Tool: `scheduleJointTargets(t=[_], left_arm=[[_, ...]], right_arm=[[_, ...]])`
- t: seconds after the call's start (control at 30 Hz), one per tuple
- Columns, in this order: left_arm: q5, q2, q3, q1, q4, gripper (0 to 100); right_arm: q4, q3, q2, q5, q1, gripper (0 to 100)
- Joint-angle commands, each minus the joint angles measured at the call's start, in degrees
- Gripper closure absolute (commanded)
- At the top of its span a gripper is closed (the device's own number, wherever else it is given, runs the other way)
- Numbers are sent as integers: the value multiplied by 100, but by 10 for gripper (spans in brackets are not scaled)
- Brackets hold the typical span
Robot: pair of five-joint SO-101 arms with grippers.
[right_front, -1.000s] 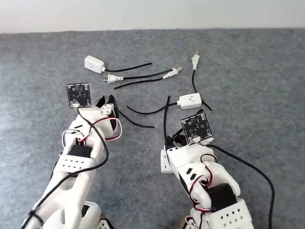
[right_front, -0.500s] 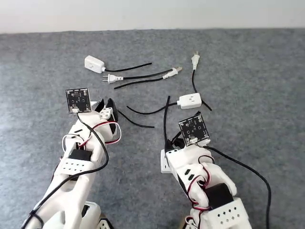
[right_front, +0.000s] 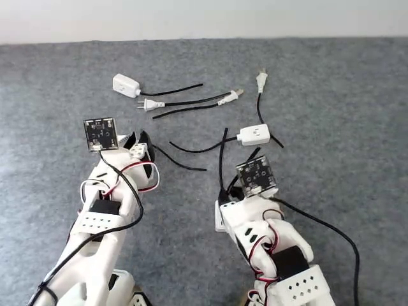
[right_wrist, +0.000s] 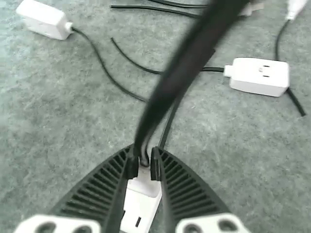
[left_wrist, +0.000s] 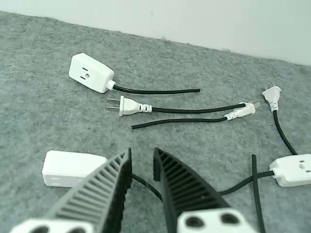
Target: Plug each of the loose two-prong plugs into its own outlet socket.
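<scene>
L gripper (left_wrist: 142,155) held slightly spread at near left, nothing pinched; white socket (left_wrist: 73,167) seen just beside it. R gripper (right_wrist: 143,158) pressed shut on black cord (right_wrist: 189,63), right at white block (right_wrist: 141,201). Two-prong plug (right_front: 148,105) laid far-centre, unplugged, near far-left socket (right_front: 125,85).

A robot test bench: grey felt mat (right_front: 331,95) against white wall (right_front: 191,19).
</scene>
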State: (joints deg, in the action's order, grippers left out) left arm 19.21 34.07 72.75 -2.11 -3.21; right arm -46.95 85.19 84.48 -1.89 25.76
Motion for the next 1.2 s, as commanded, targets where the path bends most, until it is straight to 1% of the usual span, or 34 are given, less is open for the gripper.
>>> scheduleJointTargets(t=[0.0,0.37,0.47,0.57,0.77,0.87,1.0,1.17], left_arm=[[44,158,-40,26,158,931],[44,158,-40,35,132,931],[44,167,22,35,149,931],[44,167,40,35,149,931],[44,176,40,35,149,931],[44,176,40,35,149,931],[44,167,40,35,149,931],[-246,167,57,35,141,931]], right_arm=[[101,-18,40,-18,101,990],[207,88,31,0,75,991],[171,176,31,299,-84,991],[66,193,31,360,-277,991],[-48,264,31,686,-321,991],[-198,316,40,1090,-259,991],[-620,343,40,1538,154,991],[-725,352,-22,1644,198,991]])
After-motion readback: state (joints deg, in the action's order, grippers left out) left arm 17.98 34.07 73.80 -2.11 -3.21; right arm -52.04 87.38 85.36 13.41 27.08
